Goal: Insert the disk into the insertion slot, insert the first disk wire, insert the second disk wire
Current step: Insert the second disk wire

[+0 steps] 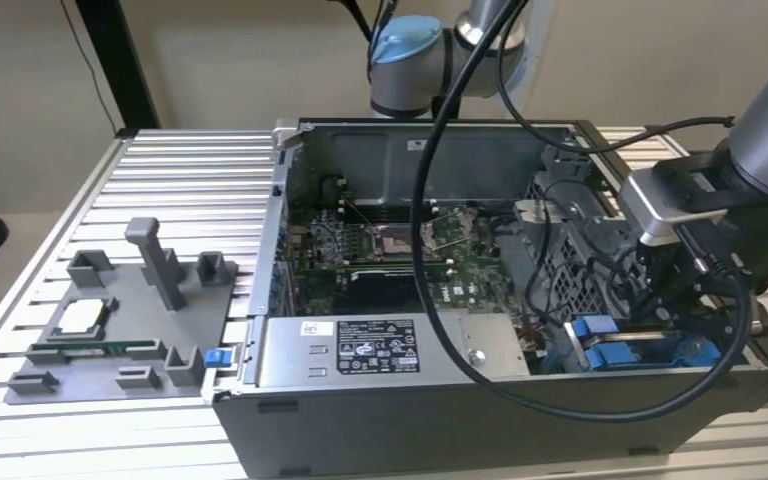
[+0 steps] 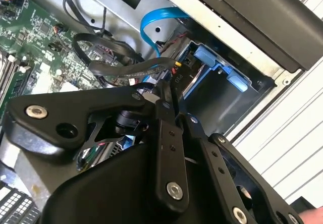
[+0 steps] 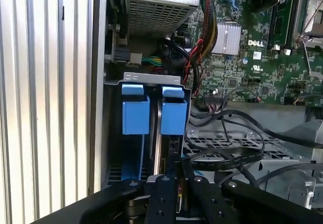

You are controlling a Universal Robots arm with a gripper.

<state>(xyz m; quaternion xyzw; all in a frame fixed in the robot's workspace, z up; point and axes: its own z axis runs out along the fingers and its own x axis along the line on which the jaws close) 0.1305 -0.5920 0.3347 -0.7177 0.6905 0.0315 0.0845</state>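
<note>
The black-fingered end effector (image 3: 169,191) sits low in the open computer case, fingers pressed together on a thin dark connector plug (image 2: 174,80), the blue-framed grey metal insertion slot (image 3: 151,108) directly ahead, long axis running away from it. The disk's blue carrier tabs (image 3: 173,114) show seated there. The second wrist view adds a blue flat wire (image 2: 151,22) looping behind the slot.

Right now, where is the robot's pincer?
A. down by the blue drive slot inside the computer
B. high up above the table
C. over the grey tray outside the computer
A: in the exterior view the pincer is low inside the case, beside the blue slot.
</note>
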